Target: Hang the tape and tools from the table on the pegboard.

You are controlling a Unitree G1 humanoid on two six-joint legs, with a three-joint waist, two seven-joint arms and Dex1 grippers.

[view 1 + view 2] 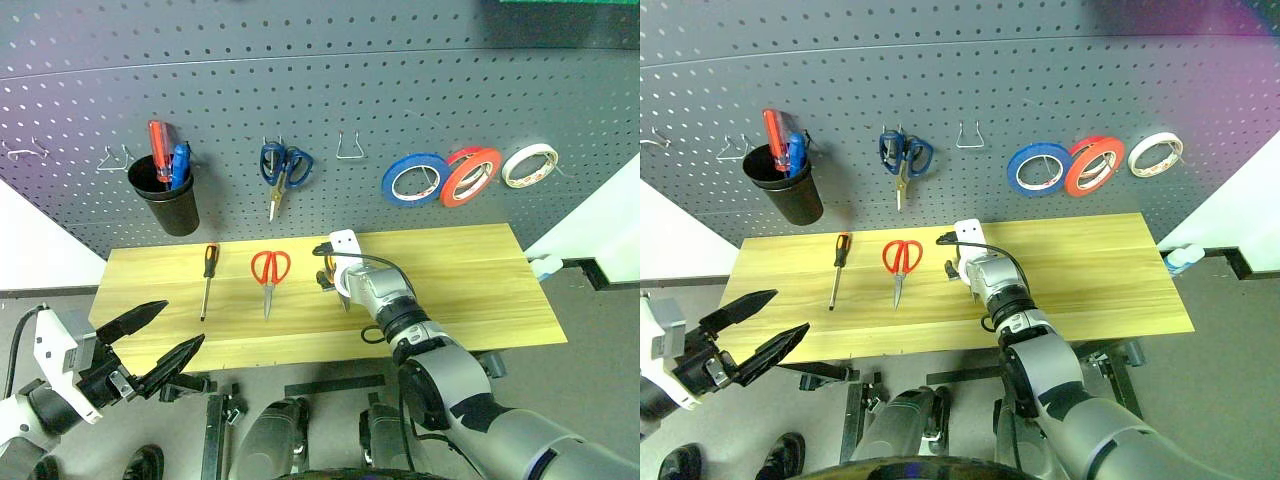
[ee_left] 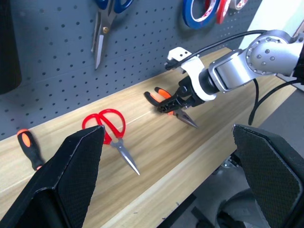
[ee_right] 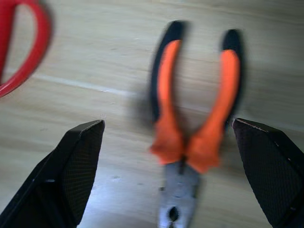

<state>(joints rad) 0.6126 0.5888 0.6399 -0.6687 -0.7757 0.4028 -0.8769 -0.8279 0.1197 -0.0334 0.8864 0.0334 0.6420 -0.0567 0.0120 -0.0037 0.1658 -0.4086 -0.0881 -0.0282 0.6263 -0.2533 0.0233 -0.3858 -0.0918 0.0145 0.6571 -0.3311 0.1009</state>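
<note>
here the right gripper point(image 3: 171, 156) is held over the pliers point(image 3: 194, 118) on the tabletop point(image 1: 450, 270), jaws released; the left gripper point(image 1: 160, 345) is spread wide too.

Black cup point(image 1: 165, 196), blue-handled scissors point(image 1: 284, 168)

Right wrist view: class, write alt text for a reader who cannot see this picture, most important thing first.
Orange-and-black-handled pliers lie on the light wooden table, framed between the open right gripper's two black fingers, which are not touching them. A curve of the red scissors handle shows at one edge.
</note>
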